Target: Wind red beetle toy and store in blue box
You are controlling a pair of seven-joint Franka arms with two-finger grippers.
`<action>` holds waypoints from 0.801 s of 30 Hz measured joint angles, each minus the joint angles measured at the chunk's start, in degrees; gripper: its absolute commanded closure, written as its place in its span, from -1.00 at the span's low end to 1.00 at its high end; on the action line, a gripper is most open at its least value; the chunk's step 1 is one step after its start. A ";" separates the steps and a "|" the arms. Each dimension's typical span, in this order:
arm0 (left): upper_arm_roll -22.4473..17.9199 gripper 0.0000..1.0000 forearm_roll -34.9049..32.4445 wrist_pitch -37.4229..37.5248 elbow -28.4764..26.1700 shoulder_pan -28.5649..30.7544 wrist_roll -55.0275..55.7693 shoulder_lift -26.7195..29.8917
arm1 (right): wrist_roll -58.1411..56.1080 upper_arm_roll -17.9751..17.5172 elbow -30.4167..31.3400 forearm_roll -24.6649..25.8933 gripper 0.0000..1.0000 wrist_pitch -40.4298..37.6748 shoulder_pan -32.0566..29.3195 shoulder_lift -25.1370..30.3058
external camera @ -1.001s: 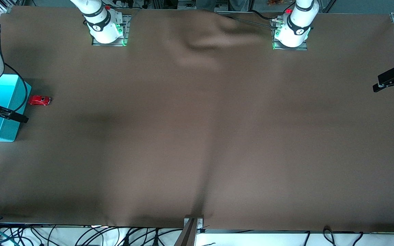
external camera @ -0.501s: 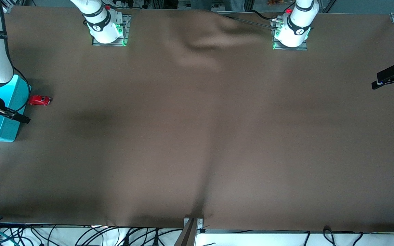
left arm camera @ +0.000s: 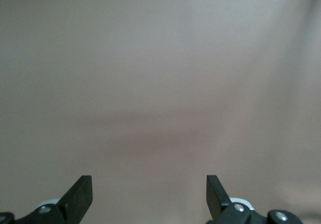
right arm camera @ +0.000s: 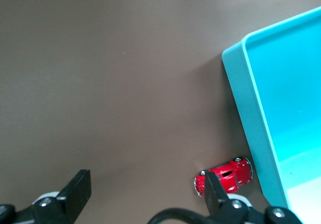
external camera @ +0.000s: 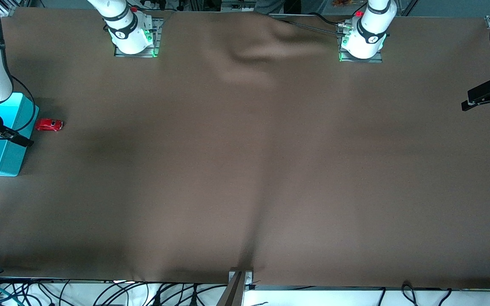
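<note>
At worktop's (external camera: 245,170) right-arm edge, red beetle toy (external camera: 49,124) sits beside blue box (external camera: 4,157); right claw (right arm camera: 145,196) above box & left claw (left arm camera: 149,196) at other edge both wide open, empty.

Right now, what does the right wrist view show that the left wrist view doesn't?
Only the right wrist view shows the red beetle toy standing on its wheels close beside the blue box, and the box's open inside. Only the left wrist view shows the left end effector over bare brown table cover. Both show open end effector fingers, including the right end effector, empty, and the same brown cover.
</note>
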State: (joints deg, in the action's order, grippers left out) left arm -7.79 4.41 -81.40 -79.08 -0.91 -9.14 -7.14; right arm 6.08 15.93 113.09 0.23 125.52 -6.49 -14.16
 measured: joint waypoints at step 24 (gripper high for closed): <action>0.04 -1.00 0.00 0.11 0.00 -0.02 -0.08 0.00 | 13.65 4.39 11.03 -4.19 -1.00 9.15 -0.11 0.33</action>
State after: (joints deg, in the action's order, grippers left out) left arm -7.76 4.41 -81.29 -79.08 -0.93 -9.22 -7.14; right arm 19.73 20.32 124.12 -3.96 134.67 -6.60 -13.83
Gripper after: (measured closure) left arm 0.000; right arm 0.000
